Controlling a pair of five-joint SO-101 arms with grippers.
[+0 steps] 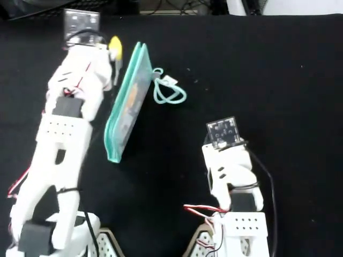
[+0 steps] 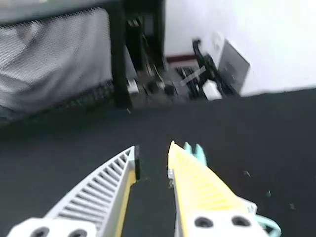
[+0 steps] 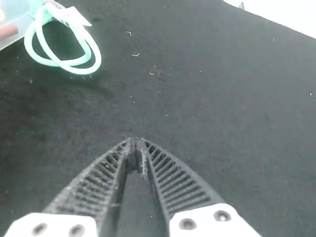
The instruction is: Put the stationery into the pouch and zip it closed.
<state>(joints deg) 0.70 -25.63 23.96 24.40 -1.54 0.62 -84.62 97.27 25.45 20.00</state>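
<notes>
A teal see-through pouch [image 1: 127, 104] stands tilted on its long edge on the black table [image 1: 257, 80], with orange and yellow shapes showing through its side. Its teal cord loop [image 1: 169, 92] with a white tag lies just beside it. My left gripper [image 1: 114, 51] is at the pouch's far end, open, with nothing between its white and yellow fingers [image 2: 197, 187]; a teal pouch corner [image 2: 193, 149] pokes out behind the yellow one. My right gripper [image 3: 134, 146] hovers shut and empty over bare cloth, short of the cord loop [image 3: 61, 47] and the pouch corner [image 3: 9, 27].
The black cloth runs to the table's far edge. Floor clutter and a dark table leg [image 2: 118, 54] lie past that edge. The right arm's base [image 1: 241, 225] stands at the near edge.
</notes>
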